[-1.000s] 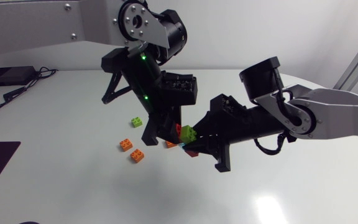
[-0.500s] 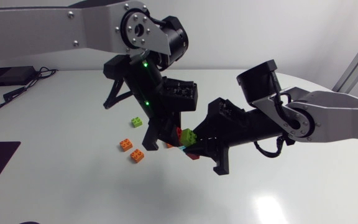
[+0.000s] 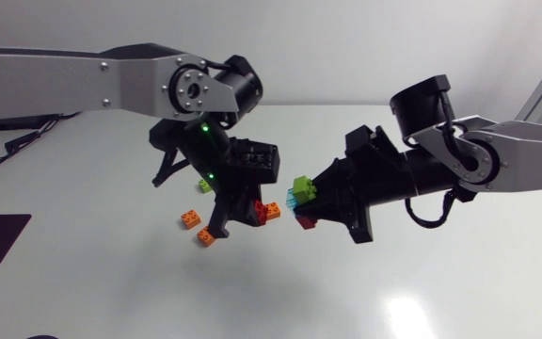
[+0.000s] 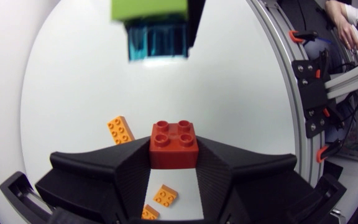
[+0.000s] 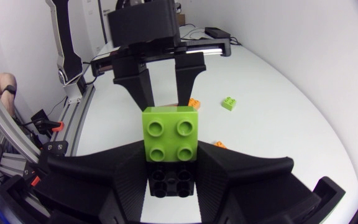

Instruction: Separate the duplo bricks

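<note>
My left gripper (image 3: 252,213) hangs above the table, shut on a single red brick (image 4: 174,144) held between its fingers. A short way to its right my right gripper (image 3: 309,209) is shut on a small stack. That stack has a lime green brick (image 5: 171,134) at its tip, a translucent cyan brick (image 4: 157,40) behind it and a dark brick (image 5: 171,180) deep between the fingers. The two grippers face each other with a clear gap between the red brick and the stack.
Loose bricks lie on the white table (image 3: 111,282) under the left arm: a small green one (image 3: 203,185) and orange ones (image 3: 191,218) (image 3: 206,237). Another orange brick (image 3: 275,207) shows right beside the held red one.
The left gripper closed on the red brick and the arms drew apart. The red brick came off the stack with the left gripper, while the right gripper moved right and up with the rest.
</note>
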### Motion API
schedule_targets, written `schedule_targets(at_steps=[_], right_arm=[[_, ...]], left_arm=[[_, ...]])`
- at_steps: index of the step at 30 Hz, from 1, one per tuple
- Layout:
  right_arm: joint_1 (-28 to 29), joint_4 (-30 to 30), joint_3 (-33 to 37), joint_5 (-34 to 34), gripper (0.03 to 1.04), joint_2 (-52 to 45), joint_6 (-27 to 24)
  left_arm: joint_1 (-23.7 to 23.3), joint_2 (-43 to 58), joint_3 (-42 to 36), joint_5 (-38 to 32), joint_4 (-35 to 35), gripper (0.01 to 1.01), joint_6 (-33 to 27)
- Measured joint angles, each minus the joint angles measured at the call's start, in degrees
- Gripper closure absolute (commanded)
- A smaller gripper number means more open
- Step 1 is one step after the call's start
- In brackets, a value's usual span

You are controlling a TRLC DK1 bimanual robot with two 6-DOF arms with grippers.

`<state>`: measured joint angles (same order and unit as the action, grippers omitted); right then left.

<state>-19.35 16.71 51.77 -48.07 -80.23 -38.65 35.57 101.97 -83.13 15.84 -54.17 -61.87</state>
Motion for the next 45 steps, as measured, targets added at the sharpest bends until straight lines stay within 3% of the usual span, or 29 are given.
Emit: schedule_targets(at_steps=[5, 8, 13, 19, 27, 32, 36, 40, 45], right_arm=[[5.86, 1.44, 0.11, -1.75, 0.91, 1.38, -1.16], [8.35, 1.46, 0.11, -2.62, 0.91, 1.88, -1.29], [9.25, 1.46, 0.11, -2.78, 0.91, 2.01, -1.29], [9.25, 1.46, 0.11, -2.80, 0.91, 2.03, -1.29], [9.25, 1.40, 0.11, -3.45, 0.91, 2.03, -1.29], [9.25, 1.38, 0.11, -4.26, 0.91, 1.95, -1.29], [9.25, 1.18, 0.11, -4.26, 0.91, 1.22, -1.29], [9.25, 1.49, 0.11, -2.19, 0.91, -0.13, -2.16], [8.68, 10.27, 1.66, 5.84, 0.91, -0.98, -7.50]], left_arm=[[-7.19, -0.02, 7.08, 10.12, 11.78, 0.689, 2.95], [-8.87, 0.15, 11.43, 14.12, 18.82, 0.689, 5.86], [-7.69, 2.99, 16.44, 17.49, 28.70, 0.679, 10.71], [-4.79, 7.89, 20.98, 20.04, 34.80, 0.664, 14.64], [-4.74, 10.25, 25.22, 20.35, 43.25, 0.656, 17.64], [-4.76, 10.99, 27.02, 20.87, 46.05, 0.500, 18.25], [-4.76, 10.99, 28.11, 21.24, 47.58, 0.484, 18.27], [-4.81, 10.97, 28.68, 21.73, 48.19, 0.349, 18.25], [-4.81, 10.10, 29.99, 21.94, 48.70, 0.192, 18.21]])
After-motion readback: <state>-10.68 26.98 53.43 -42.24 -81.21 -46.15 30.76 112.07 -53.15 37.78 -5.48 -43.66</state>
